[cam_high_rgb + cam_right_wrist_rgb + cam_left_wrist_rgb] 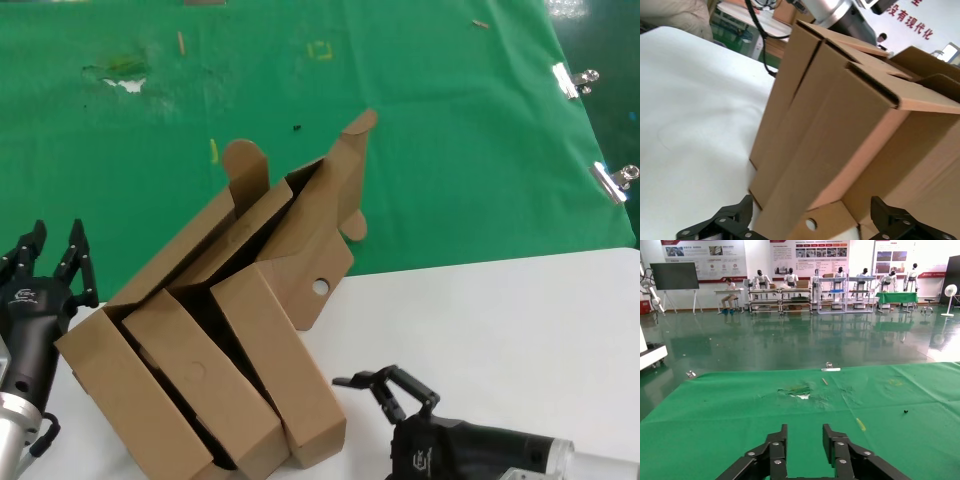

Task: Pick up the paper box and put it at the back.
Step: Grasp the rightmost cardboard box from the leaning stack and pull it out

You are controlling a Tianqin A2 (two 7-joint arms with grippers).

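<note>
The paper box (318, 215) is brown cardboard and leans tilted across the edge between the white table and the green sheet (450, 130). Its lid with ear flaps stands open towards the sheet. The small round hole shows in its wall in the head view and in the right wrist view (827, 227). Its tray end sits among other cardboard boxes. My right gripper (385, 385) is open low on the table to the right of the pile. In its wrist view (810, 202) the box's wall lies just ahead, between the wide jaws. My left gripper (52, 262) is open left of the pile, empty over the green sheet (804, 440).
Similar brown boxes (190, 380) nested into one another lie slanted at the front left, close before the right gripper (825, 115). The white tabletop (500, 310) spreads to the right. Metal clips (612, 182) hold the sheet's right edge. The sheet has stains and yellow marks (320, 50).
</note>
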